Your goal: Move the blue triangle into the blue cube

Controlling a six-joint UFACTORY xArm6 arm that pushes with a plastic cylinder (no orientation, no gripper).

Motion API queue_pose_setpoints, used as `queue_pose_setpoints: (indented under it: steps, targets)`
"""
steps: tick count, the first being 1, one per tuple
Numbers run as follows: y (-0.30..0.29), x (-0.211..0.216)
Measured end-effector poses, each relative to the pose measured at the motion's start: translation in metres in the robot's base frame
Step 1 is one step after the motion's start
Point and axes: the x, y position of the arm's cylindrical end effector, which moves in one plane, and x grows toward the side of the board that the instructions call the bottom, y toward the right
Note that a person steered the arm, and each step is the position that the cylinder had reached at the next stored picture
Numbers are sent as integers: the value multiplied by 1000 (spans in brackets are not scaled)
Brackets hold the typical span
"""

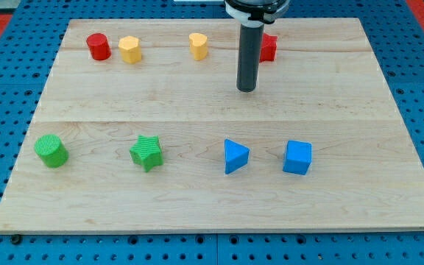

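Nearest the view's bottom, on the wooden board (344, 199), the blue triangle (235, 156) lies just left of the blue cube (297, 157), apart from it, with the green star (146, 153) and green cylinder (51, 150) farther left. My rod stands upright, and my tip (246, 89) rests on bare board above the triangle, well apart from it, touching nothing. Beyond it sit the red block (269, 47), two yellow blocks (198, 45) (129, 49) and the red cylinder (98, 46).

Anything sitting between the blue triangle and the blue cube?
No: the camera view shows only bare board between the blue triangle and the blue cube.
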Motion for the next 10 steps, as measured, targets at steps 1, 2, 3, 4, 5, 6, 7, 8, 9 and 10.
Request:
queue_pose_setpoints:
  steps: [1,2,3,4,5,6,7,8,9,10]
  targets:
    - [0,0]
    - [-2,17]
    - [39,57]
    - [48,92]
    - [23,94]
    - [-51,102]
    - [-59,145]
    - [-20,154]
    - [29,154]
    - [-21,204]
